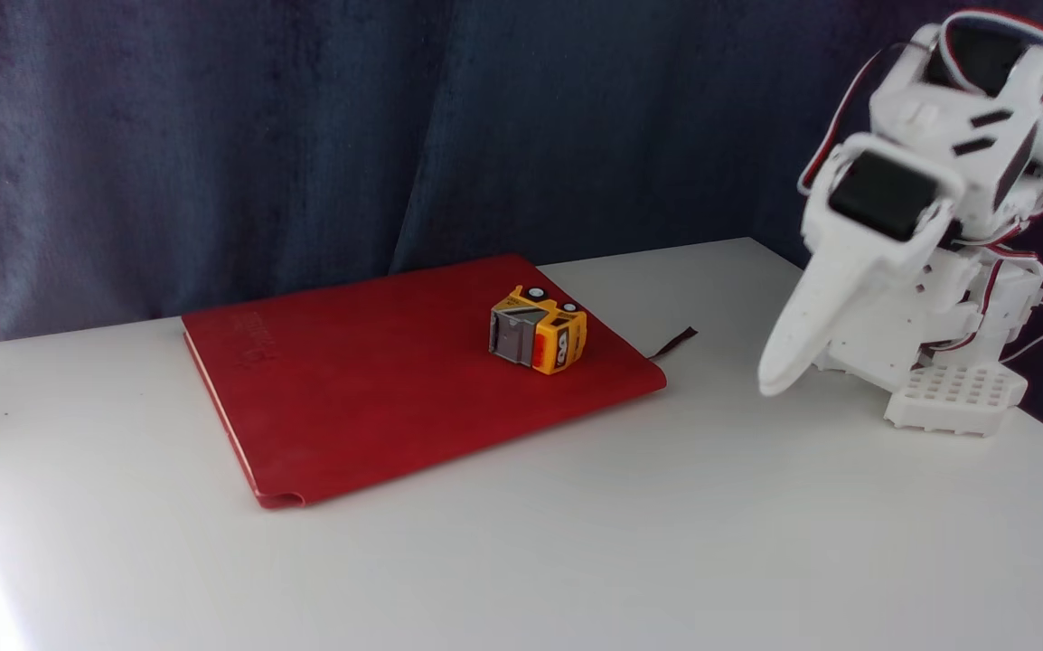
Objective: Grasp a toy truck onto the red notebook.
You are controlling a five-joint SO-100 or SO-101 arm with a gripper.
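The red notebook (377, 380) lies flat on the white table, its dark ribbon bookmark (673, 344) sticking out at the right edge. On its right part rests the orange-yellow toy truck (538, 330), tipped on its side with wheels facing up and back. My white gripper (770, 384) hangs to the right of the notebook, pointing down-left, its tip just above the table. It is apart from the truck and holds nothing. Its fingers look closed together into one blade.
The arm's white base (955, 398) stands at the table's right edge. A dark blue curtain (305, 136) hangs behind the table. The white table surface (576, 542) stretches in front of the notebook.
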